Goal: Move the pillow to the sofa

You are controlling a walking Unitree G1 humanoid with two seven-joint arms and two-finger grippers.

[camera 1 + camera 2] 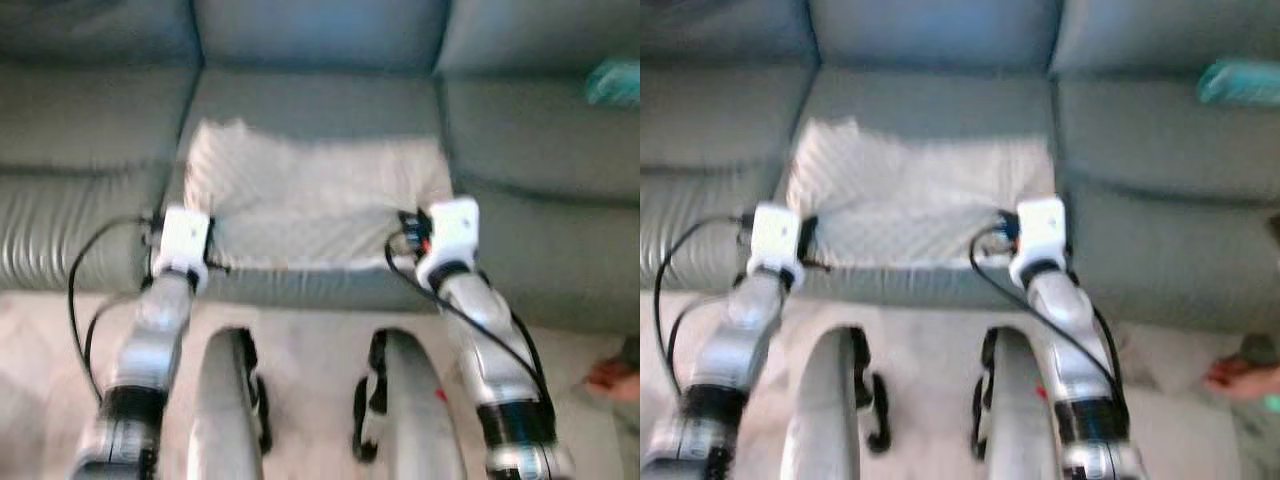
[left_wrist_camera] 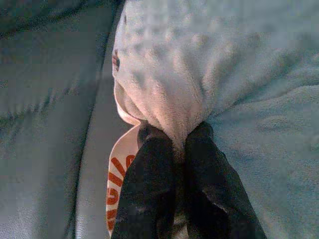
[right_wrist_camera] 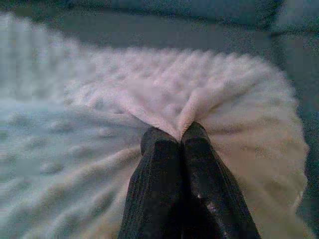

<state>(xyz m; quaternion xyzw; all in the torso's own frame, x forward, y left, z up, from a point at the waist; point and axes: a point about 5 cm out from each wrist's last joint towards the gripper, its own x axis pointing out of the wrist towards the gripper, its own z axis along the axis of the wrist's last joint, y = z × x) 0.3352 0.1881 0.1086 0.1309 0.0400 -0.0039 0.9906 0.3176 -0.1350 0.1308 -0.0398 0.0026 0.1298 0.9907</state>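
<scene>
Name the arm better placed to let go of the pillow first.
Neither clearly: left gripper and right gripper each pinch a near corner of the pillow, already lying on the sofa seat.

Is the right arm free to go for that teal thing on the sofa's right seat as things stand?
Probably not: the right pincer is shut on the pillow, as is the left pincer. The teal thing lies far off to the right; it would need to let go first.

place: home, likely living room | evidence: grey sofa (image 1: 320,100), pale floor (image 1: 310,350)
</scene>
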